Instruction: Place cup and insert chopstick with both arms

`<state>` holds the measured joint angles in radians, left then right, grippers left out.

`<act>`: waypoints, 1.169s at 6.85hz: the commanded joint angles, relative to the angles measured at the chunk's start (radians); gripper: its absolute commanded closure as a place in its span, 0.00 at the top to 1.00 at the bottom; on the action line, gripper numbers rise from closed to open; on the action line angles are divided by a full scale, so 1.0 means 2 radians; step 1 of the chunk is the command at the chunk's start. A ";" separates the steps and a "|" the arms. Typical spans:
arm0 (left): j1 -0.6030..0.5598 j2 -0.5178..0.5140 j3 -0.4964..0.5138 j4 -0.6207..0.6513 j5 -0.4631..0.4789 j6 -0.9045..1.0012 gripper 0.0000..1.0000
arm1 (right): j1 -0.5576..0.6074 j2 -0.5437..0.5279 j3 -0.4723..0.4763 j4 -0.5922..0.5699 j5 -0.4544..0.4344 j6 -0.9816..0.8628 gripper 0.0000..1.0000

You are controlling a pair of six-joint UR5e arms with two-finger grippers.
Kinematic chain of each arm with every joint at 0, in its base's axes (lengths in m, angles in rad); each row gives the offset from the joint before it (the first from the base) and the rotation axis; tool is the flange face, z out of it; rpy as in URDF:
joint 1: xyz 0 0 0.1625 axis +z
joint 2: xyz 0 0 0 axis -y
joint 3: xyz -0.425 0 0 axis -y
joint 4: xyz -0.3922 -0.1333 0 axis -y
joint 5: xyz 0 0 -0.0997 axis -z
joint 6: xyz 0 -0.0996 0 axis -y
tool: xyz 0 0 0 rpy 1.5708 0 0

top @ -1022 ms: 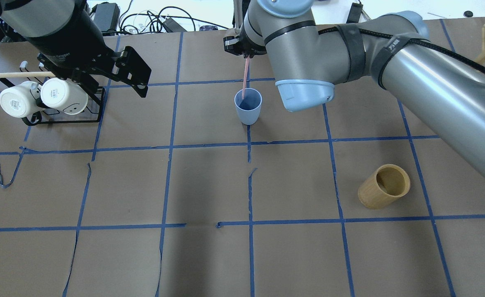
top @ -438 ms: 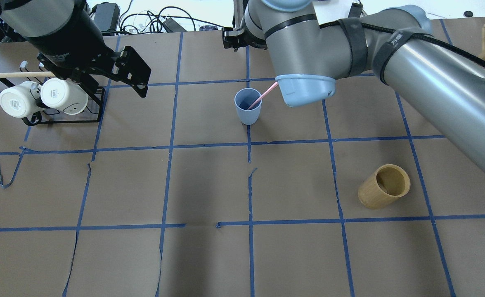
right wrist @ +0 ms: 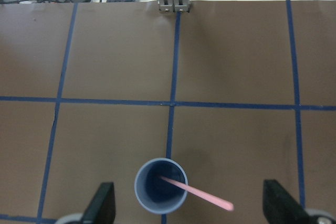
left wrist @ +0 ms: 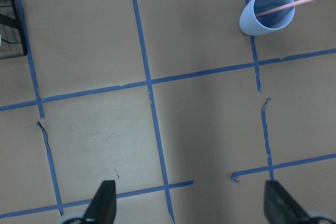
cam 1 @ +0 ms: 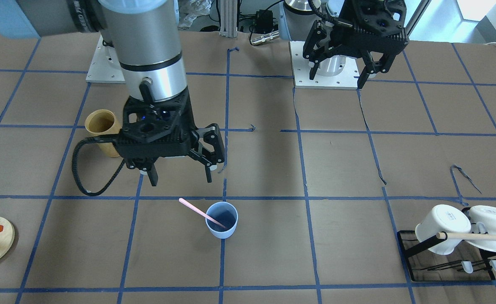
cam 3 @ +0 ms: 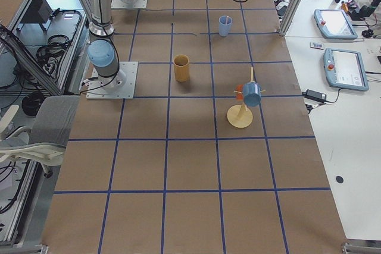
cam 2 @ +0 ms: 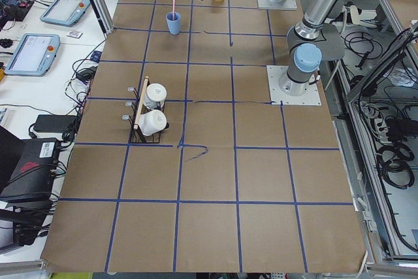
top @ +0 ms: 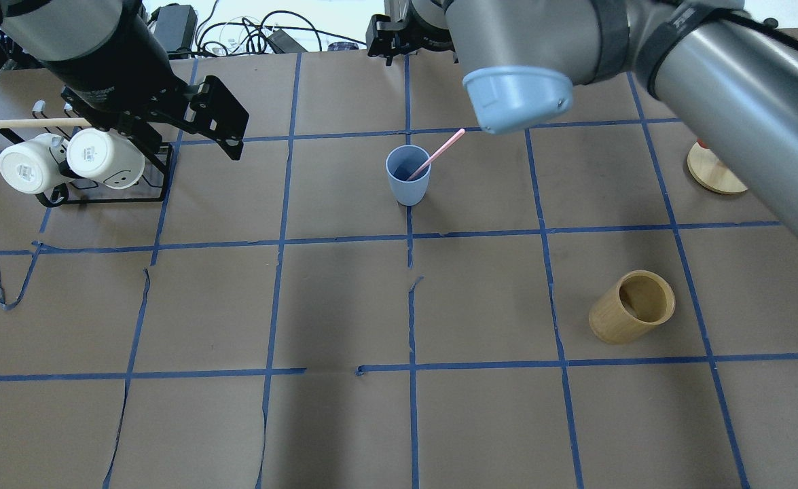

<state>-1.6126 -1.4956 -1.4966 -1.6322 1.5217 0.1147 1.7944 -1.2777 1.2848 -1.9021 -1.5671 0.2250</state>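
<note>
**Right gripper [cam 1: 181, 179] empty over cup, chopstick in**

Black two-finger right gripper hangs above the small pale-blue plastic cup [cam 1: 222, 231], fingers spread wide, nothing between them. Thin pink chopstick [cam 1: 197, 210] sits tip-down inside the cup and slants over the rim toward the robot's right (too long to stand straight, so the rim carries it). Cup is upright on a blue tape line, mid-table, likely so both arms reach. Left gripper [cam 1: 337, 81] is also spread and empty, well apart. Task looks complete.

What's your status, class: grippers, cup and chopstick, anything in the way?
Left gripper open, empty. Right gripper open, empty, raised near blue cup. Pink chopstick leans inside it, cup upright. Bamboo cup off to the side.
</note>
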 commanded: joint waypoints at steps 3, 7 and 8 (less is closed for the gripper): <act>0.003 0.000 0.001 0.000 0.000 0.000 1.00 | -0.092 -0.115 0.067 0.226 -0.003 -0.131 1.00; 0.001 0.000 0.000 0.000 0.000 0.000 1.00 | -0.098 -0.152 0.109 0.177 0.005 -0.132 1.00; 0.001 0.000 0.000 0.000 0.000 0.000 1.00 | -0.103 -0.149 0.109 0.164 0.013 -0.154 1.00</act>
<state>-1.6105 -1.4957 -1.4959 -1.6321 1.5217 0.1151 1.5955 -1.5789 1.4997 -1.5394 -1.5571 -0.0480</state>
